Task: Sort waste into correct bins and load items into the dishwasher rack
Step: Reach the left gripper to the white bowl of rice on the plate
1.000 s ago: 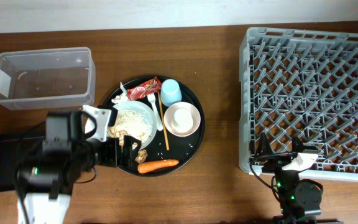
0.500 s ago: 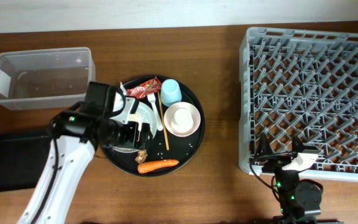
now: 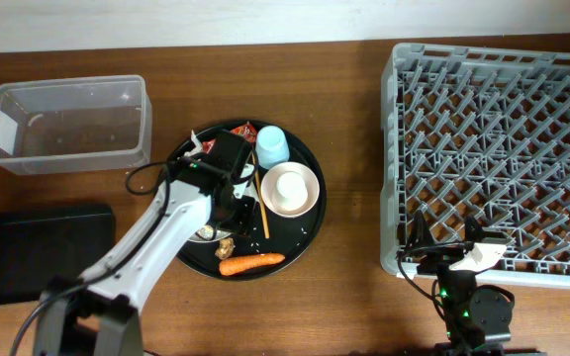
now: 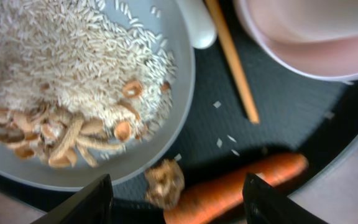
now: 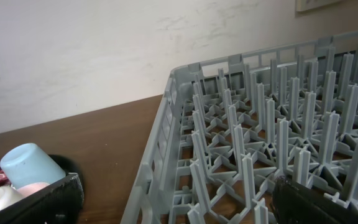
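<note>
- My left gripper is partly open and holds nothing. It hangs over a brown scrap and the carrot.
- Past them sits the plate of rice.
- My right gripper is open wide, empty, beside the rack.
</note>
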Robot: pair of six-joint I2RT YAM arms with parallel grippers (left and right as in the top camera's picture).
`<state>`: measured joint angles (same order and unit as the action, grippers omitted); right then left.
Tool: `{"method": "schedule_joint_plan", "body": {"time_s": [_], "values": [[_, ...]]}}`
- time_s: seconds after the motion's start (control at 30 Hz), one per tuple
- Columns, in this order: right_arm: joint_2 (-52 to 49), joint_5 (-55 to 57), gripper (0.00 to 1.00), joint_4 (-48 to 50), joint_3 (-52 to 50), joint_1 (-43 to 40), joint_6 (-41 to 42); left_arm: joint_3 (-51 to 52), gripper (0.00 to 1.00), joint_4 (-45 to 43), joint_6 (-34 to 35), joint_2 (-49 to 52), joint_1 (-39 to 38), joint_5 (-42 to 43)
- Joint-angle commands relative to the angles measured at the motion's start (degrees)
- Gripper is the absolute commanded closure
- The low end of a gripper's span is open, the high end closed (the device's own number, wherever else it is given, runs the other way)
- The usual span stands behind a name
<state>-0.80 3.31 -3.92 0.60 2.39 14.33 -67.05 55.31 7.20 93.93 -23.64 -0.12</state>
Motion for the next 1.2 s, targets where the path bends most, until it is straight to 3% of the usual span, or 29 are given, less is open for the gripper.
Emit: {"method": "schedule_joint_plan", "body": {"time_s": [0.0, 0.2, 0.33, 0.6, 1.17], "values": [[0.4, -0.1, 0.01, -0.5, -0.3, -0.2, -0.6, -0.5, 0.34, -2.2, 1.0, 4.0, -0.1, -2.7], [0.4, -0.1, 0.01, -0.5, -0.3, -0.2, -0.6, -0.5, 0.35, -5.8, 0.9, 6.4, -0.3, -3.3], [0.4, -0.1, 0.01, -0.5, -0.3, -0.2, -0.6, -0.2, 0.35, -7.1, 0.9, 6.5, -2.1, -9.0], [0.4, -0.1, 0.01, -0.5, -0.3, -0.2, -0.6, 3.4, 0.35, -11.5, 0.9, 6.5, -5.9, -9.4], [0.4, -0.1, 0.01, -0.5, -0.3, -0.2, -0.6, 9.0, 0.35, -21.4, 0.9, 6.9, -5.4, -9.4]]}}
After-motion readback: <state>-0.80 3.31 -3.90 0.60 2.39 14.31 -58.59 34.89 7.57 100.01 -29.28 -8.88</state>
